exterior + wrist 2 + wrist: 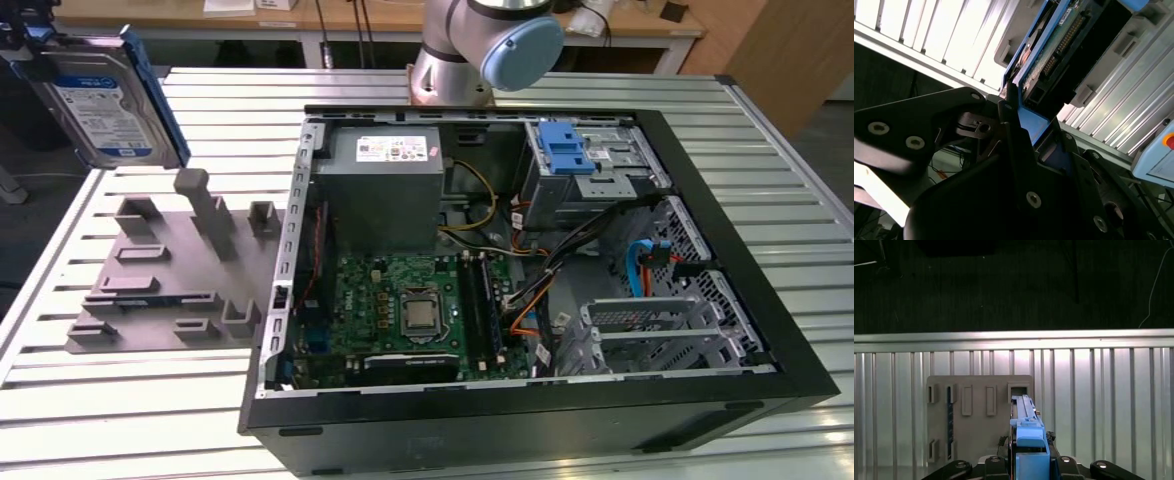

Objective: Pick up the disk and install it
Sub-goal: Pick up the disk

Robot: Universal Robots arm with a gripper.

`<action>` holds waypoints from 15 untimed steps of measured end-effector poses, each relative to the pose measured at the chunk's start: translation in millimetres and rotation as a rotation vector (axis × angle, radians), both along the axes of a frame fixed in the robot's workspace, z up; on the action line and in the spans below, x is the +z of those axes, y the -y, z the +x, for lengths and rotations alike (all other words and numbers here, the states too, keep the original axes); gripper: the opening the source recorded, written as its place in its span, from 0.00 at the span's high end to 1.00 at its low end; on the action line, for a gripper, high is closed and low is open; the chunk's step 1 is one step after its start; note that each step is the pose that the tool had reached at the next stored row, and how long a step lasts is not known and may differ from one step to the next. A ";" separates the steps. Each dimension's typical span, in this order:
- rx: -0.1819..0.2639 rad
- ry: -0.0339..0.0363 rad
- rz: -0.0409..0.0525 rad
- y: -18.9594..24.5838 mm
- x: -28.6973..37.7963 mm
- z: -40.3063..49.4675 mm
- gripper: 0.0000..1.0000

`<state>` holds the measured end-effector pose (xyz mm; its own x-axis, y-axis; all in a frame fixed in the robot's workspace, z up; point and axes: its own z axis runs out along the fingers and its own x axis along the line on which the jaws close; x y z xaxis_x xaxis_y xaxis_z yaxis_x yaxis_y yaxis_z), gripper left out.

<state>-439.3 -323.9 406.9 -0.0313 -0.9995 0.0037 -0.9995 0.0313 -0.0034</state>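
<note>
Flat silver hard drive with blue-and-white label and blue plastic bracket (107, 100) is held on edge, long axis near upright, label toward the exterior view, pinched by the tool (1029, 462) above the grey slotted fixture (174, 280).

Silver-grey tubular arm (447, 62), pale blue round joint cap (523, 52), matte black jaws, silver screws (1033, 199)

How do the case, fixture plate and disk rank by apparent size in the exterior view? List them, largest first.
1. Case
2. Fixture plate
3. Disk, which is raised and maybe nearer the camera, so it may look enlarged.
</note>
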 end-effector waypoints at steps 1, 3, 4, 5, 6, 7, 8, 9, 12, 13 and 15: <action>0.000 0.0000 0.0000 0.0 0.6 0.0 0.64; 0.000 -0.0001 0.0000 0.0 1.7 0.0 0.64; 0.000 -0.0001 0.0000 0.0 2.2 0.0 0.64; 0.000 -0.0001 0.0000 0.0 2.7 0.0 0.64; 0.000 -0.0001 0.0000 0.0 3.2 0.0 0.64; 0.000 0.0000 0.0000 0.0 3.7 0.0 0.64; 0.000 0.0001 0.0000 0.0 4.2 0.0 0.64; 0.000 -0.0001 0.0000 0.0 4.8 0.0 0.64; 0.000 0.0000 0.0000 0.0 6.2 0.0 0.64; 0.000 -0.0001 0.0000 0.0 6.7 0.0 0.64; 0.000 -0.0001 0.0000 0.0 7.9 0.0 0.64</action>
